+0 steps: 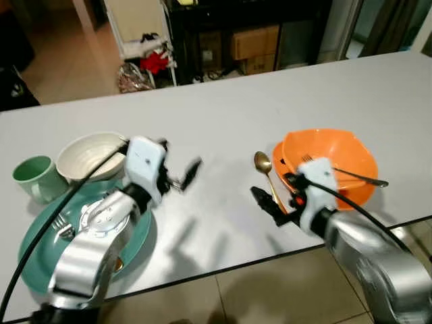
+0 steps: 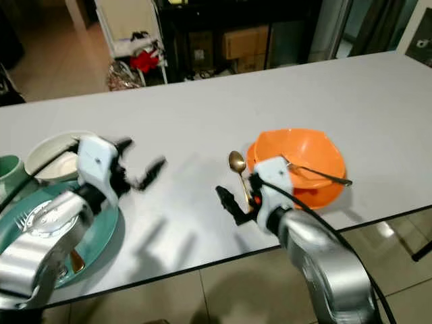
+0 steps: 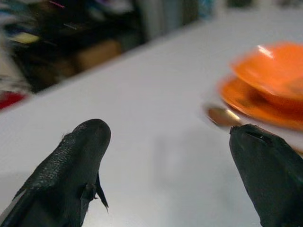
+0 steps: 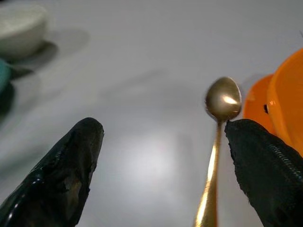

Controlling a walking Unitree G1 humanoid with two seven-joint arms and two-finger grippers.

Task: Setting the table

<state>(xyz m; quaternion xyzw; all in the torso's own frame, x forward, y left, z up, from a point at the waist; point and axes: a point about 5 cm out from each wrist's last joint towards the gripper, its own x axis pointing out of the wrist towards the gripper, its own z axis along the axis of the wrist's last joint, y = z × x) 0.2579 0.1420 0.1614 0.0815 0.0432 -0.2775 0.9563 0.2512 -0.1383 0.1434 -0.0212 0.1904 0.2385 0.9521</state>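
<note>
A long white table (image 1: 223,115) stands on beige floor tiles (image 1: 270,290). Near its front edge a gold metal spoon (image 1: 267,175) lies beside the orange bowl (image 1: 331,158). The left gripper (image 1: 183,177) and right gripper (image 1: 264,202) hover spread, holding nothing.

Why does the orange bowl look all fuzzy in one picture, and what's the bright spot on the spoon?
In the left wrist view the orange bowl is smeared and out of focus, while the left claw up close looks sharper. In the right wrist view the gold spoon carries a bright glare spot, reflected light. In the left eye view soft shadows fall on the white table.
</note>
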